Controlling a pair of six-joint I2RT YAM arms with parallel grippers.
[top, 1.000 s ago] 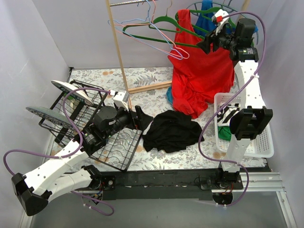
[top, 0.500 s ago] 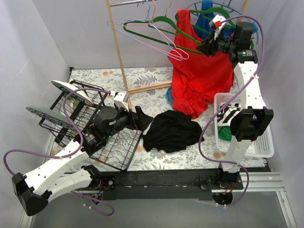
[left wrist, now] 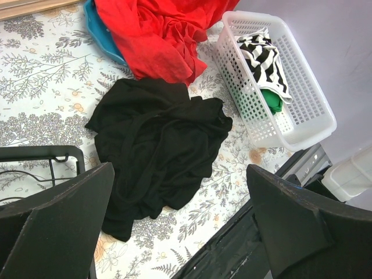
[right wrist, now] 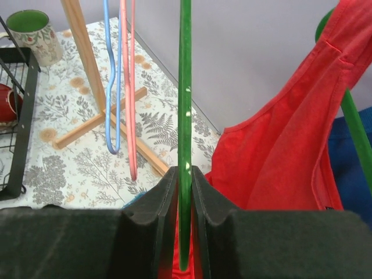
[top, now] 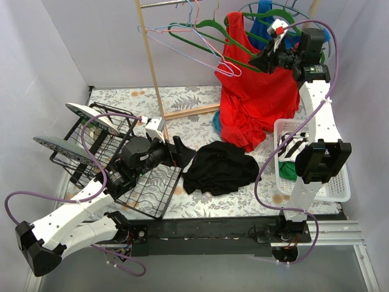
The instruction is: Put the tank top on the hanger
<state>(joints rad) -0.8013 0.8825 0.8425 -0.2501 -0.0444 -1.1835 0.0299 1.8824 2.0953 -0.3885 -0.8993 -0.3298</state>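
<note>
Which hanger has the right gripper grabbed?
The bare green hanger, clamped in the right gripper. The pink hanger and blue hanger hang free; a second green hanger holds the red top.

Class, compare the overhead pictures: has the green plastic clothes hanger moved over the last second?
Yes. The green plastic clothes hanger has shifted: its left tip has moved right, away from the wooden rack post, in the overhead view.
</note>
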